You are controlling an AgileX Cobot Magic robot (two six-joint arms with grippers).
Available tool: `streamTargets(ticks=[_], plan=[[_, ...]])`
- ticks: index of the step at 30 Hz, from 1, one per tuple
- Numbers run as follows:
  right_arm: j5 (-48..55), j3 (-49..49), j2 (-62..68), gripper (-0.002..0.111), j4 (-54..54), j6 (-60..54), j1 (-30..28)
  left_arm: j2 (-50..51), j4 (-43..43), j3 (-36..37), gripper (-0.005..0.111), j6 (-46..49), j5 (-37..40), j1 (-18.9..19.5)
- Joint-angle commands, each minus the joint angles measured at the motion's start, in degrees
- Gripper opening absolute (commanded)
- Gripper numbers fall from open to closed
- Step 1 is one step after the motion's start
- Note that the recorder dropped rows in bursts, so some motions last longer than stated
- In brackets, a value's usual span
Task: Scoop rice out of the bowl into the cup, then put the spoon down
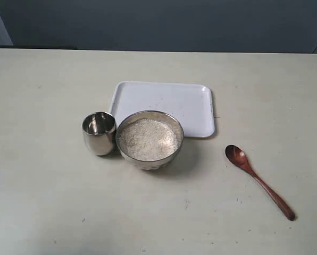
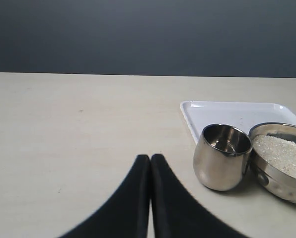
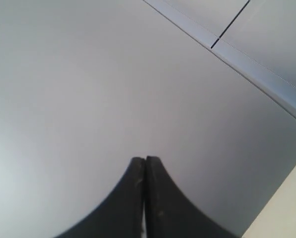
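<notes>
1. Exterior view: neither arm shows. The spoon (image 1: pixel 265 185) lies flat on the table (image 1: pixel 47 202), well apart from the bowl (image 1: pixel 174 150) of rice (image 1: pixel 148 139), on the side where the right arm works. The cup (image 1: pixel 99 134) stands just beside the bowl on its other side. The spoon's long axis runs diagonally, with the oval head pointing toward the bowl and the handle trailing away from it. I judge the right hand the nearer one, and the handle the end to take.
2. Left wrist view: the left gripper (image 2: pixel 150 157) has its fingers pressed together with nothing between them. The cup stands ahead of the tips and off to one side, with the bowl just past it. No spoon is in sight.
3. Right wrist view: the right gripper (image 3: pixel 145 159) is likewise closed and empty. It faces a plain grey surface, probably a wall, so how the spoon lies from this hand cannot be told here.
</notes>
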Motion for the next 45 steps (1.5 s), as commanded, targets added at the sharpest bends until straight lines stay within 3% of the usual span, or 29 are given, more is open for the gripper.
streamTargets(ticks=[1, 9, 15, 20, 25, 28, 36, 45], plan=[[2.8, 0.1, -0.2, 0.0, -0.8, 0.0, -0.3, -0.3, 0.1, -0.2, 0.0, -0.4, -0.9, -0.4], [3.7, -1.4, -0.2, 0.0, -4.3, 12.1, -0.3, -0.3, 0.1, -0.2, 0.0, -0.4, -0.9, -0.4], [11.7, -12.0, 0.3, 0.0, -28.1, 12.1, 1.1, -0.3, 0.1, -0.2, 0.0, -0.4, -0.9, -0.4], [35.6, -24.1, 8.1, 0.0, -43.4, 10.5, 2.6, -0.3, 0.1, -0.2, 0.0, -0.4, -0.9, -0.4], [62.6, -37.0, 22.2, 0.0, -42.3, -12.8, 4.0, -0.3, 0.1, -0.2, 0.0, -0.4, -0.9, -0.4], [73.4, -42.9, 31.1, 0.0, -42.2, -21.4, 4.0, -0.3, 0.1, -0.2, 0.0, -0.4, -0.9, -0.4], [78.1, -45.8, 50.5, 0.0, -45.5, -22.7, 8.4, -0.3, 0.1, -0.2, 0.0, -0.4, -0.9, -0.4], [77.8, -45.8, 68.7, 0.0, -47.7, -22.9, 21.8, -0.3, 0.1, -0.2, 0.0, -0.4, -0.9, -0.4]])
